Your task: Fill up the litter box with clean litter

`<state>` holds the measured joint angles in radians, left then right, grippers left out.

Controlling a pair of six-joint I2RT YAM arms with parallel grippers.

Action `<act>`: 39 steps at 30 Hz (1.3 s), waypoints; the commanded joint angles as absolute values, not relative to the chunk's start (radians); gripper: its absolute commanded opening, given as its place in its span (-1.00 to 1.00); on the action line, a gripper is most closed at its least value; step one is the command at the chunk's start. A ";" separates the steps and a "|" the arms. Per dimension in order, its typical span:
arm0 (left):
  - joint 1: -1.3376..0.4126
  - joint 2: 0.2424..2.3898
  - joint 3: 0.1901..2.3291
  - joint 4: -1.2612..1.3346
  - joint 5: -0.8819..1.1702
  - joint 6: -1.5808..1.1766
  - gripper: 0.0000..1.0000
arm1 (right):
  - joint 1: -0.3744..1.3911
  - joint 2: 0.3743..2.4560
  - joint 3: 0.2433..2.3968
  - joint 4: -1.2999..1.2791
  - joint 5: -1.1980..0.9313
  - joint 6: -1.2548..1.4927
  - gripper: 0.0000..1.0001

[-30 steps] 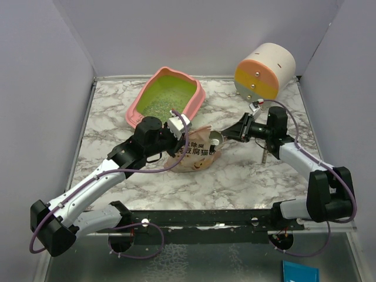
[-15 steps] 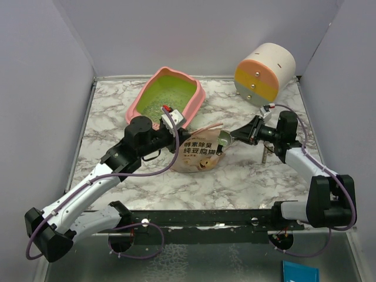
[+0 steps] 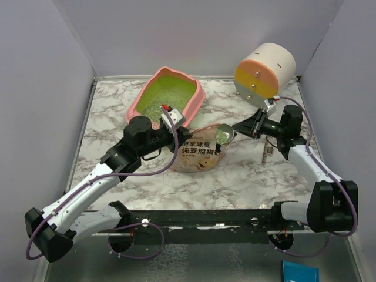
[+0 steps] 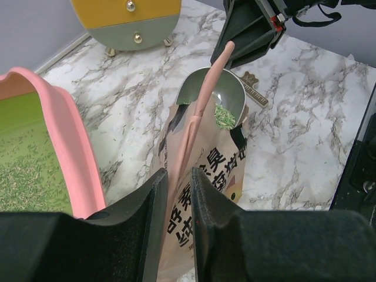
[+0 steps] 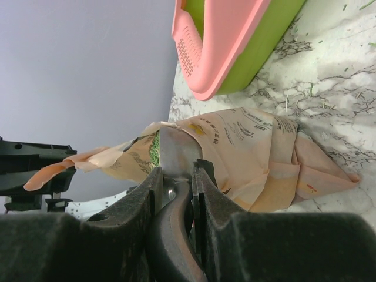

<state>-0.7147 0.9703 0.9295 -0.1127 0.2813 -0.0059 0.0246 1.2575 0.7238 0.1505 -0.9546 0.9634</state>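
Mid-worktop, the left fingers (image 4: pixel 140 218) have opened and let go of the pouch's top flap. The right fingers (image 5: pixel 140 202) clamp the scoop (image 4: pixel 218 97) handle, bowl holding a little clean litter (image 4: pixel 224 116). Lift level, then swing to the litter box (image 3: pixel 136 107) near the far-left corner. Marble worktop (image 3: pixel 235 176), plain lilac walls.

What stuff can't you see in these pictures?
- How full the pouch is: its walls hide that, every view.
- Litter box far end: cut off by the left wrist view's edge.
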 commanded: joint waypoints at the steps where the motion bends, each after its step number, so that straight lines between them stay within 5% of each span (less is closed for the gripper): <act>1: -0.712 0.933 0.957 -0.081 0.284 -0.014 -0.48 | 0.018 1.227 0.772 0.155 -0.938 0.983 -0.98; 10: -0.711 0.892 0.959 -0.065 0.238 -0.014 -0.43 | 0.007 1.203 0.745 0.170 -0.928 1.021 -0.98; 18: -0.712 0.878 0.938 -0.061 0.230 -0.014 -0.43 | -0.007 1.214 0.544 0.504 -0.977 1.249 -0.98; 39: -0.711 0.857 0.902 -0.060 0.219 -0.018 -0.44 | -0.060 1.110 0.519 0.472 -0.891 1.299 -0.98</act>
<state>-0.7147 0.8806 0.9150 -0.0895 0.2352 -0.0067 -0.0463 1.1500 0.5205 0.4419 -0.9279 1.2861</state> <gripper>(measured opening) 0.282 0.227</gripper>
